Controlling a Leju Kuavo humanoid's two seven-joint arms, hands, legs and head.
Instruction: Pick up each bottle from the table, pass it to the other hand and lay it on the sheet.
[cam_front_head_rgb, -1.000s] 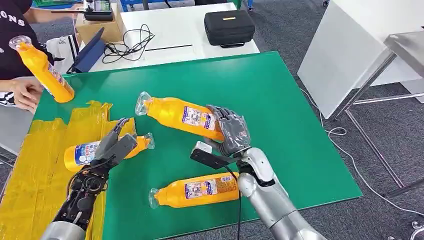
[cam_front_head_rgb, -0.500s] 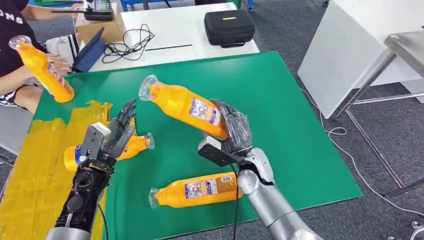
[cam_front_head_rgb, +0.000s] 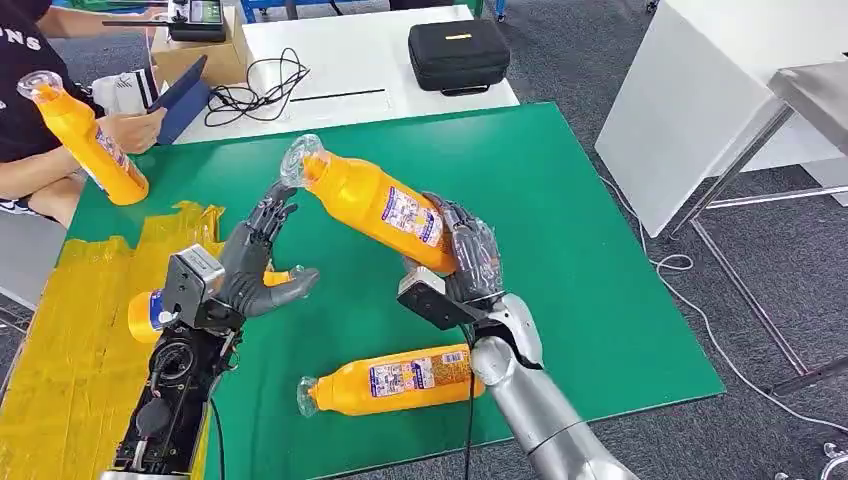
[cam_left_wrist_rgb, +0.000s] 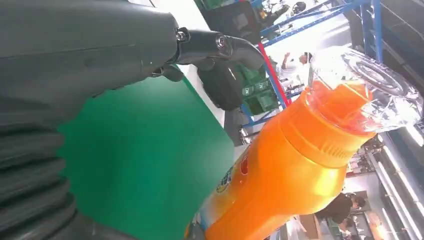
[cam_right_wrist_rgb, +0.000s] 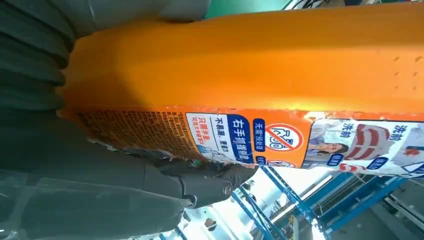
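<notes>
Gripping the raised bottle (cam_front_head_rgb: 375, 207) by its base — right robot hand (cam_front_head_rgb: 468, 262).
Spreading empty at nine o'clock, the left robot hand (cam_front_head_rgb: 258, 262) is facing a rigid, probably slick body — label band looks the safest hold.

The held bottle (cam_front_head_rgb: 375, 202) looks like smooth glossy orange plastic, with a crinkly clear film over its cap and a printed paper-like label. The right arm (cam_front_head_rgb: 530, 400) is polished silver metal; the right hand (cam_front_head_rgb: 468, 262) has matt grey fingers. The table's green mat (cam_front_head_rgb: 560, 200) is matt and smooth. The yellow sheet (cam_front_head_rgb: 60, 340) is wrinkled and shiny, like plastic film.
</notes>
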